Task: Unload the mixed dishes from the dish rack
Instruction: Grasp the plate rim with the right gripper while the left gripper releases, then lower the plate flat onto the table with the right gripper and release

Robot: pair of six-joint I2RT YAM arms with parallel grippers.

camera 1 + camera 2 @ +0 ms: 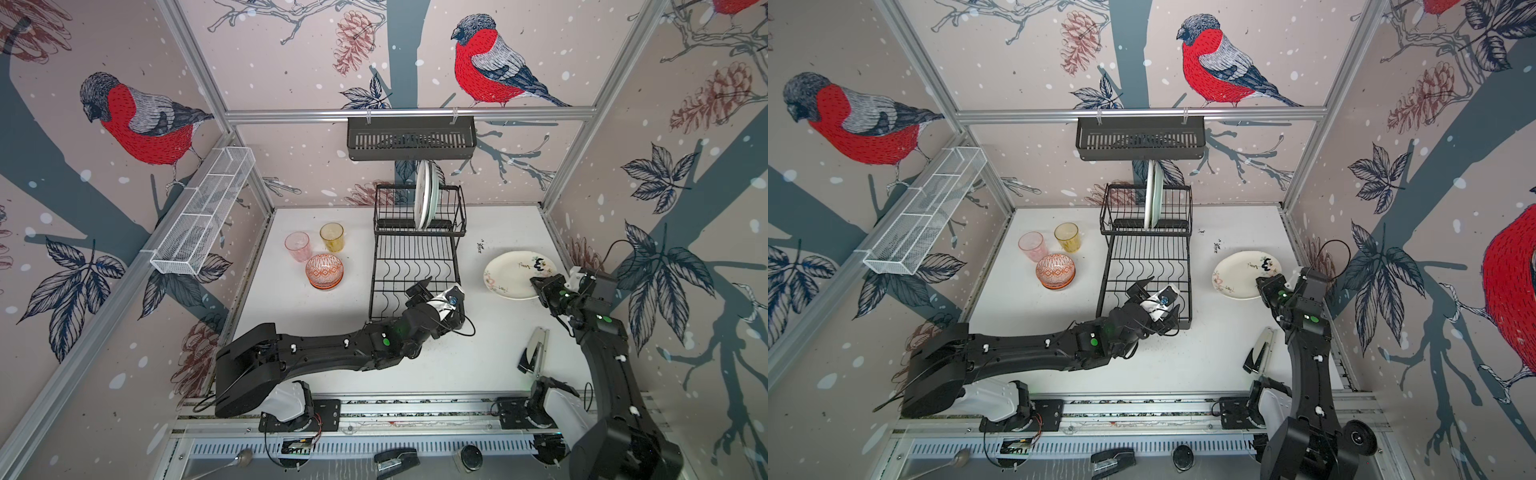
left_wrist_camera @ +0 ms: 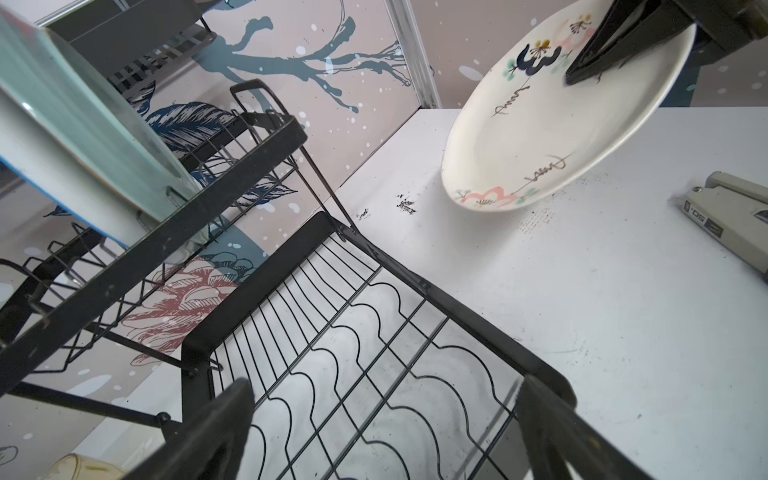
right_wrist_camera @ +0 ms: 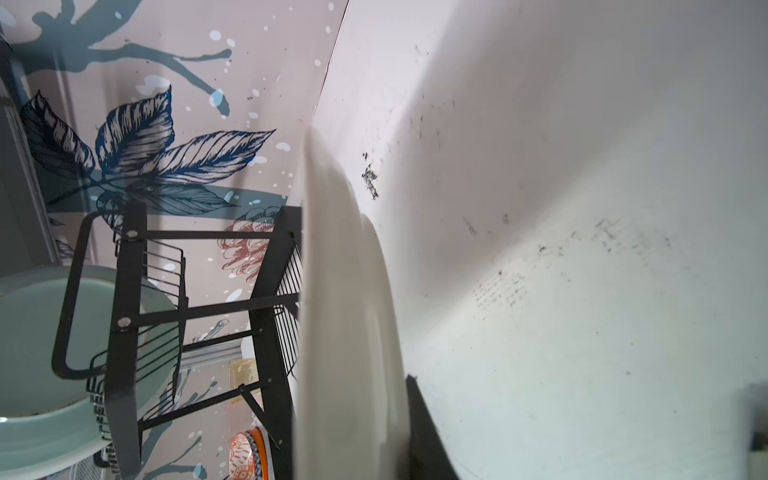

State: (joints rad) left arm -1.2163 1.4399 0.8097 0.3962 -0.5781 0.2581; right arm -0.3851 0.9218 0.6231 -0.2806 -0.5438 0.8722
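1. White and scuffed with dark specks, the flat tabletop (image 1: 291, 307) is lying inside a booth of aluminium framing (image 1: 407, 113). Pale wallpaper (image 1: 291, 62) printed with red-breasted birds, pine cones and blue branches is covering every wall.
2. A black slotted shelf basket (image 1: 411, 139) is hanging from the back rail, and a long white mesh tray (image 1: 203, 212) is hanging along the left rail.
3. A two-tier black wire dish rack (image 1: 417, 230) is standing at the back middle of the tabletop. Pale mint and cream plates (image 1: 426, 195) are standing on edge in its raised basket.
4. The left claw (image 1: 439, 291) is hovering over the near end of the rack's lower tray, its fingers spread wide apart.
5. The right claw (image 1: 536, 282) is clamping the rim of an oval glazed cream floral plate (image 1: 513, 274) and holding it tilted over the tabletop, to the right of the rack. Whether the plate's low edge is touching the surface cannot be told.
6. Left of the rack, a pink ribbed glass tumbler (image 1: 298, 246) and an amber ribbed glass tumbler (image 1: 332, 237) are standing upright side by side. Just in front of them an orange-patterned bowl (image 1: 324, 270) is sitting on top of a small stack.
7. A grey stapler-like tool (image 1: 534, 351) is lying on the tabletop near the right arm.
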